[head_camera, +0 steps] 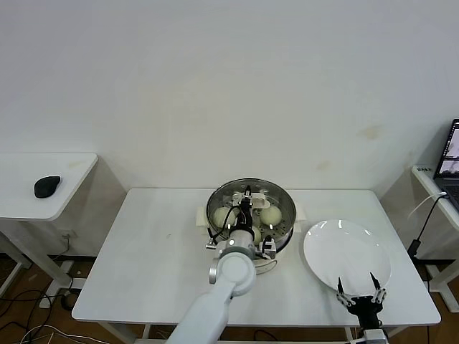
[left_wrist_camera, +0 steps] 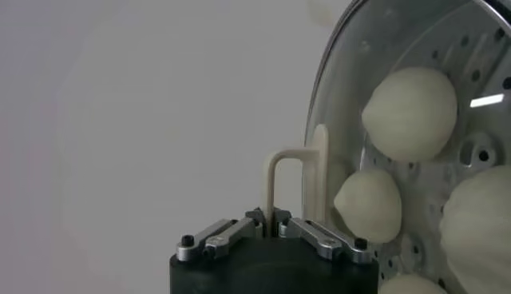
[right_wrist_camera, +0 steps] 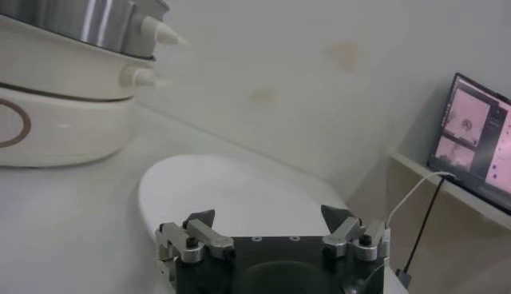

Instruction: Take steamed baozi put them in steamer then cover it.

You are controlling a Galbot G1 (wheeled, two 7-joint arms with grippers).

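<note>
The left gripper point(left_wrist_camera: 269, 216) is down on top of the cover point(left_wrist_camera: 351, 48). Its two fingertips are drawn in almost together, pinching the thin cream handle point(left_wrist_camera: 319, 172), one tip on each side. From where the head camera looks, that gripper point(head_camera: 247, 206) sits over the middle of the lid, and the white arm comes up to it from the table's near edge.

The cover lies flat on the steamer point(head_camera: 283, 201), its metal rim matching the basket's rim all the way round. Through the glass I can see the baozi point(left_wrist_camera: 409, 112) lying on the perforated steel floor. The left wrist view shows four of them, pale and smooth and close together, and none of them is outside the basket. The steamer stands on its cream base near the middle of the table point(head_camera: 143, 251), toward the back.

The right gripper point(head_camera: 361, 292) is well off to the right and low, at the near rim of the plate point(head_camera: 348, 251). Its fingers are spread wide apart, with nothing between them. In its own wrist view the gripper point(right_wrist_camera: 269, 216) points across the plate point(right_wrist_camera: 231, 192), with the steamer point(right_wrist_camera: 64, 56) off to the left.

Farther out, a laptop point(right_wrist_camera: 479, 136) with its screen lit sits on a shelf to the right. On the left a dark mouse point(head_camera: 46, 186) rests on a side desk point(head_camera: 68, 168).
</note>
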